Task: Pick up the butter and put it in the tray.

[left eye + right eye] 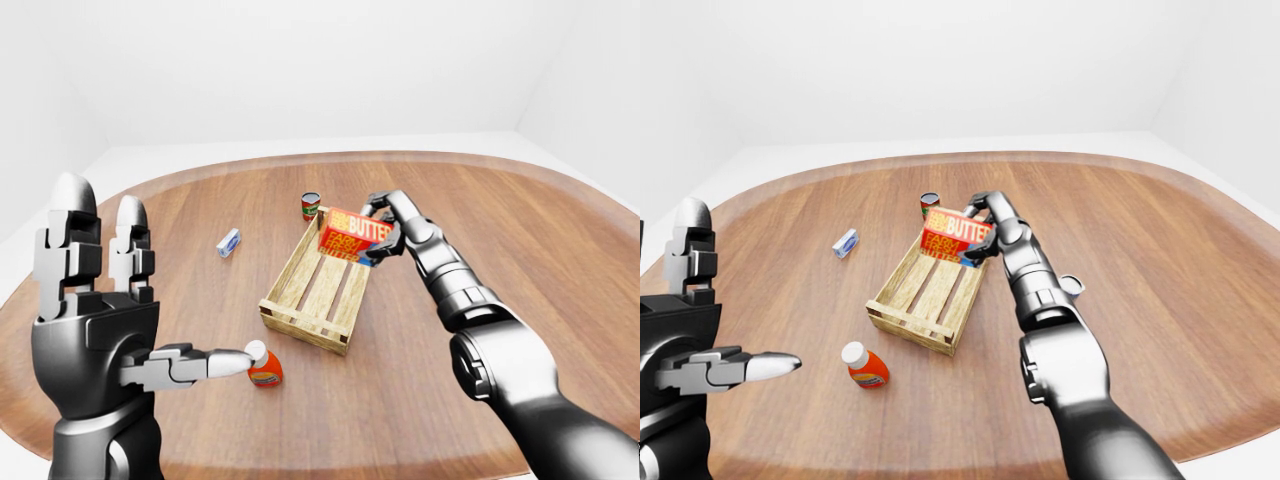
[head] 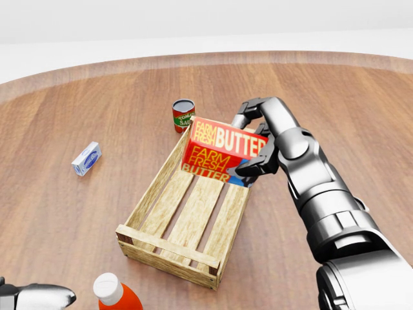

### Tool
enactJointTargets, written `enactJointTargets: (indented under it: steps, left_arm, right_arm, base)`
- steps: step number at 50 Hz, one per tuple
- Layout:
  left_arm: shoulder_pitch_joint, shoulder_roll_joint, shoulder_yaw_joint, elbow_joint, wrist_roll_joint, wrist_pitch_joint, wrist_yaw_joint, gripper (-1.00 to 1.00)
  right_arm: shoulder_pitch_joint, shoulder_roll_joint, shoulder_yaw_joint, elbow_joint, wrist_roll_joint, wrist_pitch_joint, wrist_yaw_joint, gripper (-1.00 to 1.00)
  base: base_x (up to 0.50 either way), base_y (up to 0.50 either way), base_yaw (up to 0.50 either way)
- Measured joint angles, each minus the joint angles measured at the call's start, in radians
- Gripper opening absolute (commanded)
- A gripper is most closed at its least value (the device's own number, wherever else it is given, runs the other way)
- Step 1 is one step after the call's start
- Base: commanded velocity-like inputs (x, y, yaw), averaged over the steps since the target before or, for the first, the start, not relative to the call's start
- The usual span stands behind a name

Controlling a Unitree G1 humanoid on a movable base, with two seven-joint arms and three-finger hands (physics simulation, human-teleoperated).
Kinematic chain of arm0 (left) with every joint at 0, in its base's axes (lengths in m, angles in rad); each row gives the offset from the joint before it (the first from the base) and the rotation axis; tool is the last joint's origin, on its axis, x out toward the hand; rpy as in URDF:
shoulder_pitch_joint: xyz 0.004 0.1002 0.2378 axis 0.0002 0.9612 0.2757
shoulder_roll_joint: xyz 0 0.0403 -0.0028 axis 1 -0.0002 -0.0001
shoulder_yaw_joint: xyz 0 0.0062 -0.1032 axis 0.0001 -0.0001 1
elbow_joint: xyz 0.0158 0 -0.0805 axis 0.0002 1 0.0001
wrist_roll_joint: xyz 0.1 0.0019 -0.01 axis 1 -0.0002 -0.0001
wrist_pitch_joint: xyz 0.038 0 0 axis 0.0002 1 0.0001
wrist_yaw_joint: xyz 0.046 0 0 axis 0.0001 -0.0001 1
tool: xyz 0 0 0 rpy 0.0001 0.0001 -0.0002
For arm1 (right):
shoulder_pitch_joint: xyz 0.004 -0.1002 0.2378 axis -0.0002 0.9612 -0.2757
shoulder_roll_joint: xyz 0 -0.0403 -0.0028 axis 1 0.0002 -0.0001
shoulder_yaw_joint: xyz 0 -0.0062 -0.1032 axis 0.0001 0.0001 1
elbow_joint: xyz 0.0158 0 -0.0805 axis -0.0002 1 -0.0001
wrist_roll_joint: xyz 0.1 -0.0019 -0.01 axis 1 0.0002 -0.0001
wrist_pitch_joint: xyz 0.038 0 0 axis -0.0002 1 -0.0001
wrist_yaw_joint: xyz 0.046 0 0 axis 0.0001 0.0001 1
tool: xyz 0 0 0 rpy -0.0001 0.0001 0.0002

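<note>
The butter (image 2: 222, 152) is a red and orange box marked "FARM FRESH BUTTER". My right hand (image 2: 257, 143) is shut on its right end and holds it tilted over the far end of the wooden slatted tray (image 2: 150, 242), above the slats. The tray lies in the middle of the round wooden table. My left hand (image 1: 95, 300) is raised at the left of the left-eye view, fingers upright and open, holding nothing, well apart from the tray.
A red-labelled can (image 2: 183, 115) stands just beyond the tray's far end. A small blue-white box (image 2: 86, 158) lies to the tray's left. An orange bottle with a white cap (image 2: 115, 294) lies below the tray, by my left thumb. The table (image 2: 361, 97) stretches to the right.
</note>
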Motion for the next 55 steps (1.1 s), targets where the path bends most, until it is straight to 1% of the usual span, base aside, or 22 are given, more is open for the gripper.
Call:
enactJointTargets:
  steps: [10, 22, 34, 55]
  left_arm:
    - [-0.005, 0.003, 0.005, 0.002, -0.003, 0.000, 0.003, 1.00]
    - [0.004, 0.000, -0.006, 0.000, 0.006, 0.000, -0.001, 1.00]
    - [0.005, -0.001, -0.005, -0.005, 0.005, 0.000, -0.003, 1.00]
    - [0.015, -0.005, -0.013, -0.011, 0.009, 0.000, -0.009, 1.00]
  right_arm:
    - [-0.072, 0.045, 0.020, 0.119, -0.010, 0.000, -0.061, -1.00]
    - [-0.105, 0.092, 0.030, 0.188, -0.028, 0.000, -0.106, -1.00]
    - [-0.101, 0.127, 0.032, 0.221, -0.051, 0.000, -0.172, -1.00]
    - [-0.057, 0.154, 0.023, 0.257, -0.119, 0.000, -0.360, -1.00]
  base:
    - [0.00, 0.00, 0.00]
    - [0.00, 0.00, 0.00]
    - [0.00, 0.00, 0.00]
    - [0.00, 0.00, 0.00]
